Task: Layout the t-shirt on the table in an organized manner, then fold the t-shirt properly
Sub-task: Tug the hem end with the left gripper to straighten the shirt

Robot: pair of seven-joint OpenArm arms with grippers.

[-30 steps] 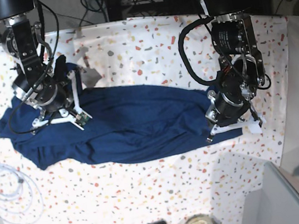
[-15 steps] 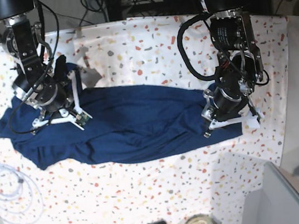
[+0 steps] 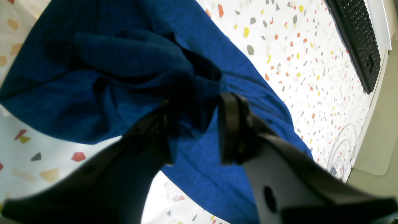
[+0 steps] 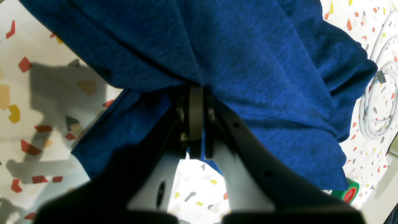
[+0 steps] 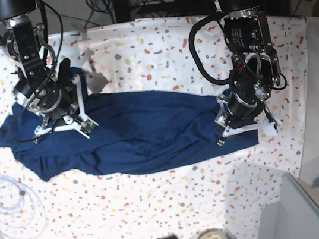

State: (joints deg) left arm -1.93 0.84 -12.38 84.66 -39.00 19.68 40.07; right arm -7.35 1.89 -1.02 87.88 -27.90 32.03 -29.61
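Dark navy soft-fabric t-shirt (image 5: 132, 135) lies bunched, long axis 9-to-3 on speckled white surface (image 5: 136, 45); right tool (image 4: 196, 124) pinches its 9 o'clock end, left tool (image 3: 194, 127) spread at its 3 o'clock end.

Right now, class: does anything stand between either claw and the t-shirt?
No. The right claw is shut on the t-shirt; the left claw stands open around a fold of it.

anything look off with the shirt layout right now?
Yes. The t-shirt is not spread out: it lies bunched in a long creased band across the table, no sleeves laid out. The right gripper pinches one end; the left gripper stands open around a fold.
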